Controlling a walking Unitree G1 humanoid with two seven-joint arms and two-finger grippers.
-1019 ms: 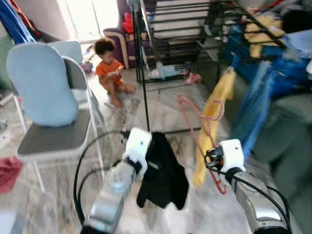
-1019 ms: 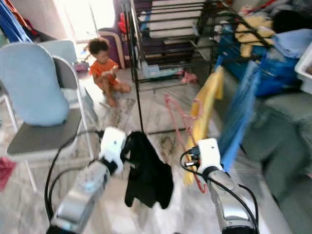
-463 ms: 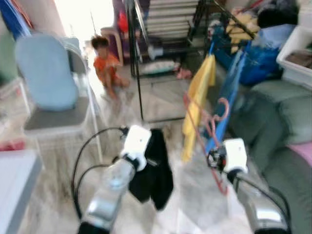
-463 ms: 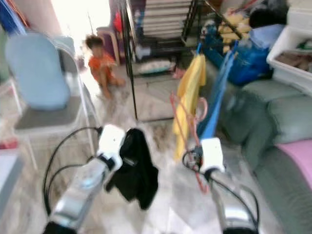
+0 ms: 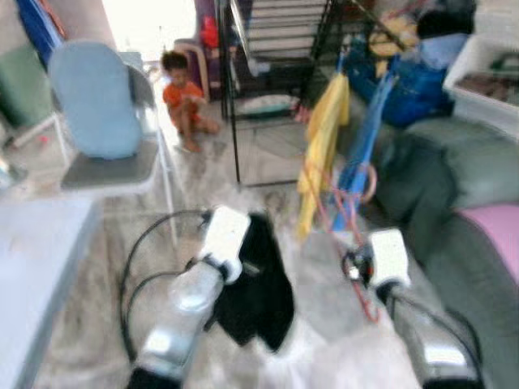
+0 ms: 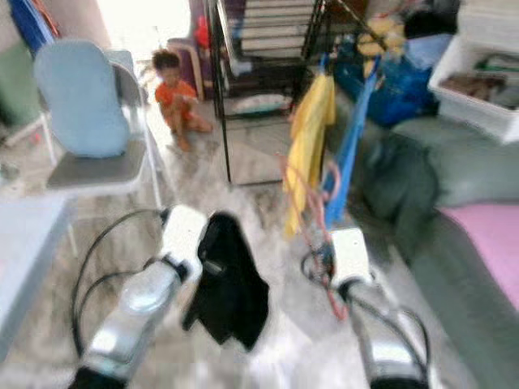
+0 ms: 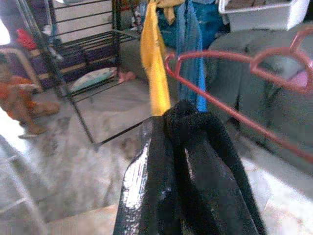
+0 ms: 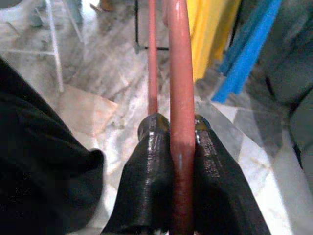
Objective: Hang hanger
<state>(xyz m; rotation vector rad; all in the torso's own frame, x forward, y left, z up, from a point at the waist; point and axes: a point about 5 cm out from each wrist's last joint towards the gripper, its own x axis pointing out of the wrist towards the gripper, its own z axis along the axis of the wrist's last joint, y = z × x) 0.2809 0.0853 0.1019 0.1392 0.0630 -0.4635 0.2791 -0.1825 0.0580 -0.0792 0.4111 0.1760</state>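
Our right gripper (image 8: 182, 142) pinches the red hanger (image 8: 180, 73), fingers (image 8: 151, 181) pressed on its bar. The hanger is thick red plastic, hook up, rising ahead of the gripper toward the yellow cloth (image 5: 323, 146). Our left gripper (image 7: 188, 120) is clamped on black cloth (image 5: 258, 284). The head view adds a rack (image 5: 235, 89), a chair (image 5: 105, 121) and a seated child (image 5: 185, 97).

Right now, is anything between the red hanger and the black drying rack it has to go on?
The yellow cloth and blue cloth hang between the red hanger, held by the right gripper, and the black drying rack.
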